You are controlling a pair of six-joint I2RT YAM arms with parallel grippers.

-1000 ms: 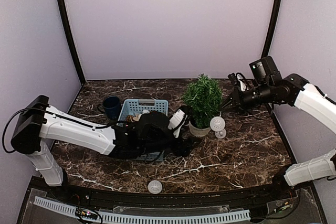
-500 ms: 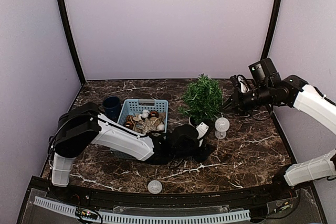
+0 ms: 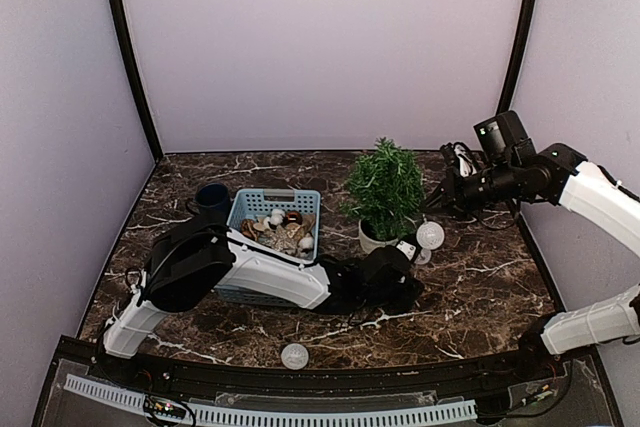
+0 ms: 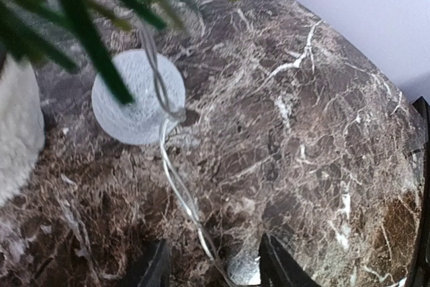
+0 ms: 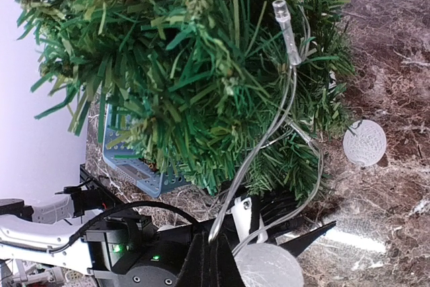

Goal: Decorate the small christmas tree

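Observation:
The small christmas tree stands upright in its white pot at mid-table. A clear light-string wire with an LED tip runs across its branches. My right gripper is beside the tree's right side, shut on that wire. A white ball hangs on the wire just below it, and a smaller white ball lies on the table. My left gripper lies low by the pot, open. The wire sits between its fingers, and a small white ball lies beyond them.
A blue basket holding several ornaments stands left of the tree, with a dark blue cup to its left. Another white ball lies near the front edge. The left arm stretches across the table in front of the basket.
My left arm shifted a little right in front of the pot, and its jaws narrowed. The hanging ball shifted slightly right. The right gripper barely moved.

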